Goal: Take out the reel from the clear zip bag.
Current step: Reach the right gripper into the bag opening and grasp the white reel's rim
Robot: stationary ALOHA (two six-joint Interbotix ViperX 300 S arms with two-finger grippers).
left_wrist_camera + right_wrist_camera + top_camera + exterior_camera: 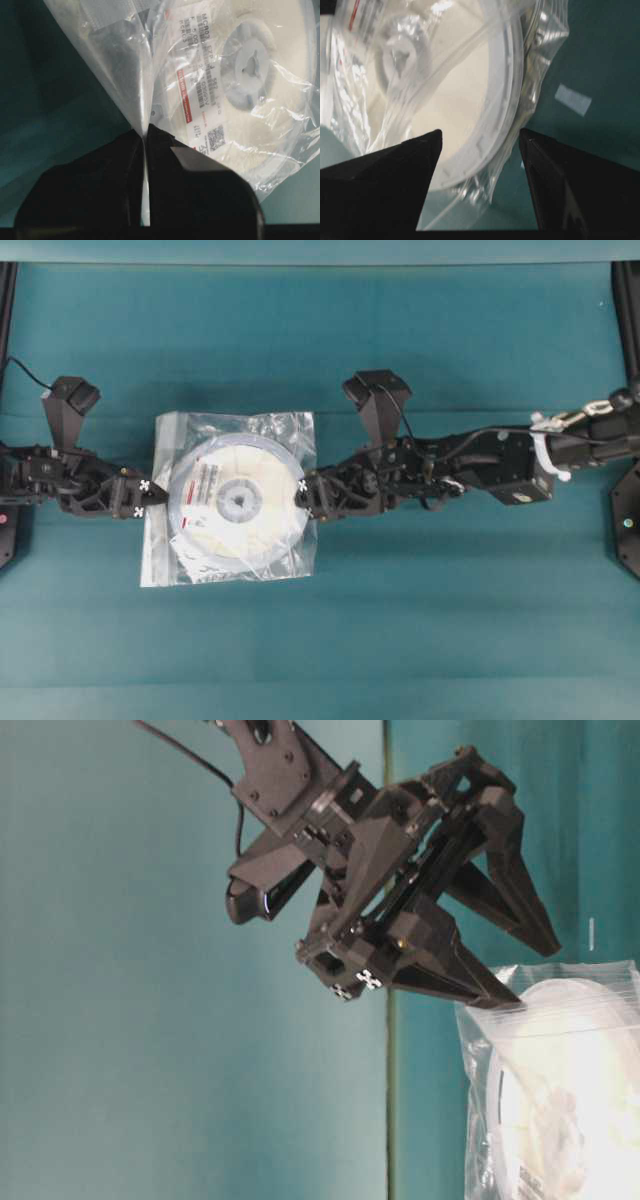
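The clear zip bag (288, 435) lies flat on the teal table with the reel (237, 502) inside it, label up. My left gripper (150, 498) is shut on the bag's left edge, by the whitish zip strip. In the left wrist view the film (115, 60) rises in a taut fold from the pinched jaws (145, 135), with the reel (250, 60) behind it. My right gripper (303, 495) stands open at the bag's right edge. In the right wrist view the reel's rim (512, 75) and the crinkled bag (542, 45) sit between and just beyond its spread fingers (427, 150).
A small pale patch of tape (573, 99) lies on the cloth beside the bag. Black frame posts (627, 310) stand at the table's far corners. The table-level view shows my right gripper open at the bag's edge (560, 1020).
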